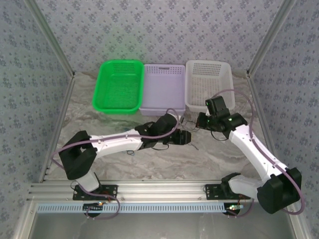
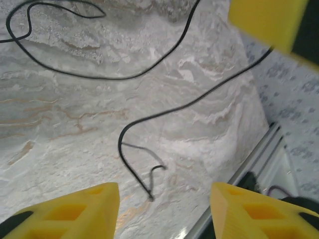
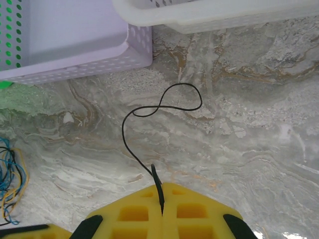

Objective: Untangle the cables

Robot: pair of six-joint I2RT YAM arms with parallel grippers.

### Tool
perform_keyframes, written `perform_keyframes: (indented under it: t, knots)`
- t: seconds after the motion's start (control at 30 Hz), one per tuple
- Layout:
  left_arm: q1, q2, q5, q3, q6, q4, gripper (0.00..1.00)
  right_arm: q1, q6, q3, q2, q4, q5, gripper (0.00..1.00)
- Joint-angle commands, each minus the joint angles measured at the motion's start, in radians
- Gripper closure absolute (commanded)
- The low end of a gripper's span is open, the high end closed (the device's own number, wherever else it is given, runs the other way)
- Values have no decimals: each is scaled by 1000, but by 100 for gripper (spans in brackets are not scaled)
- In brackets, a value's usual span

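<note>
Right claw (image 3: 160, 194) clamped on the end of the black cable (image 3: 124, 134). Cable loops over the desk (image 3: 259, 149), on the near side of the lilac basket (image 3: 75, 55) and white basket (image 3: 209, 17). Blue and yellow cables (image 3: 10, 179) bunched further left. Left claw (image 2: 164, 209) fingers apart, gripping nothing, above a black strand (image 2: 119, 144) lying on the desk.

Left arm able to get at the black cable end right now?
Likely yes: the black cable lies on bare table just ahead of the open left end effector, nothing between.

Blue-flowered grey wallpaper walls (image 1: 164, 30) enclose a marbled tabletop (image 1: 209, 159).
</note>
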Motion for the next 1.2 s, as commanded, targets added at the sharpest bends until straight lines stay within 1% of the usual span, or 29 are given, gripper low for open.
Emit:
perform_keyframes:
  t: [0.0,0.13,0.33,0.4,0.5,0.57,0.6,0.63,0.7,0.8,0.87,0.93,1.03,1.1,1.13,1.17]
  knots:
    - [-2,-6,-26,-15,113,-47,45,7,12,48,7,-36,-19,100]
    - [-13,17,-28,-7,161,-36,43,6,10,52,9,-44,-22,100]
    - [-18,83,-43,18,162,0,43,6,23,44,7,-36,-33,100]
    - [-18,105,-57,28,162,10,43,5,27,44,7,-33,-37,100]
    - [-19,132,-126,37,165,10,49,6,30,43,6,-33,-41,100]
    - [-19,135,-148,28,163,43,60,4,33,41,4,-33,-44,100]
    - [-19,131,-150,19,163,64,68,3,34,38,4,-30,-46,100]
    - [-19,124,-149,11,163,80,82,1,37,34,3,-28,-48,100]
    - [-22,98,-163,-6,169,78,100,-4,45,26,1,-16,-50,100]
    - [-28,26,-198,-49,179,27,100,-17,56,8,10,13,-76,100]
    - [-28,-25,-219,-73,191,-38,100,-18,65,-4,23,37,-103,100]
    - [-28,-80,-244,-85,212,-140,100,-9,79,-21,40,71,-129,100]
    - [-28,-155,-296,-92,230,-279,100,29,116,-36,71,125,-141,100]
    - [-27,-191,-317,-89,242,-361,100,59,124,-40,97,145,-143,93]
    - [-27,-208,-329,-86,247,-400,100,77,133,-43,110,157,-144,91]
    - [-27,-220,-337,-83,247,-430,100,94,143,-44,119,167,-144,91]
